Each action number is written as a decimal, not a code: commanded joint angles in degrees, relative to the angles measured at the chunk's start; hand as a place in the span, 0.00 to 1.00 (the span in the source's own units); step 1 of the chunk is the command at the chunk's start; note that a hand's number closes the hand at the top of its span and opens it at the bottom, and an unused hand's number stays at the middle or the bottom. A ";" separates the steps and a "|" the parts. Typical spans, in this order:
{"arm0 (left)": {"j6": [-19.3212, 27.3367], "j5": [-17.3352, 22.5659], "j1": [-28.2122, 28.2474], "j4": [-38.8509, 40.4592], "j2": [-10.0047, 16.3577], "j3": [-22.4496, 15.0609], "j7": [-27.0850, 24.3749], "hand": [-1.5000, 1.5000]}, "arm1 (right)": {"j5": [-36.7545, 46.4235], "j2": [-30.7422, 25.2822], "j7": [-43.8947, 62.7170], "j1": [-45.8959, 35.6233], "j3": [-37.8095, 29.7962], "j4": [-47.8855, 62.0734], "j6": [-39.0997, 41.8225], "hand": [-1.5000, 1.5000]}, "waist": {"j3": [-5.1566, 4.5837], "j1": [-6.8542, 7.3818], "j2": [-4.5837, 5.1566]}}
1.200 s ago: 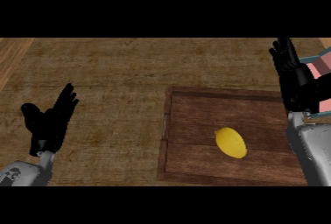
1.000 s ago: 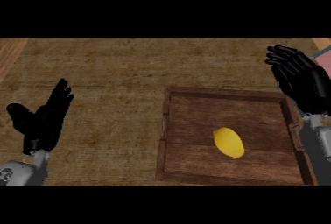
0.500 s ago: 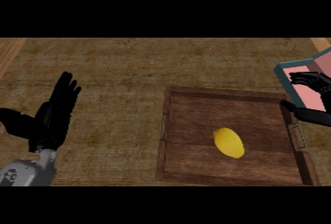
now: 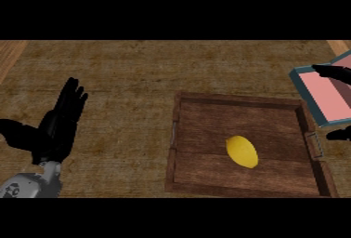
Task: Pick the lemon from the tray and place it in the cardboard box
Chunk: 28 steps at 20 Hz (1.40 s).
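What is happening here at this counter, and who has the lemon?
A robot is meant to move the lemon into the box. Nothing holds the lemon at this moment: it lies in the wooden tray on the counter. The right hand shows only partly at the right edge, by the box beside the tray. The left hand rests open at the left, apart from the tray.

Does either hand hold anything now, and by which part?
Nothing is held. The lemon lies alone in the tray; the left hand is open, the right hand near the box.

Rough brown counter top (image 4: 137, 69) spans the view, paler at both upper corners
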 commanded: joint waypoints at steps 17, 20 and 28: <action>-2.61 -3.65 2.44 -4.89 -2.08 4.87 4.76 0.50 | -9.55 6.62 36.39 3.92 2.26 -30.94 12.93 0.00 | 0.07 -0.91 -0.12; -6.65 -1.23 0.20 -2.20 -1.05 8.50 5.63 0.50 | -6.68 6.80 38.59 3.83 2.19 -31.24 14.00 0.00 | 0.07 -0.76 -0.03; -4.98 -8.42 2.08 -3.09 -7.60 6.29 4.63 0.50 | -3.77 15.42 42.45 0.46 2.46 -27.62 16.85 0.00 | 0.08 -0.41 0.09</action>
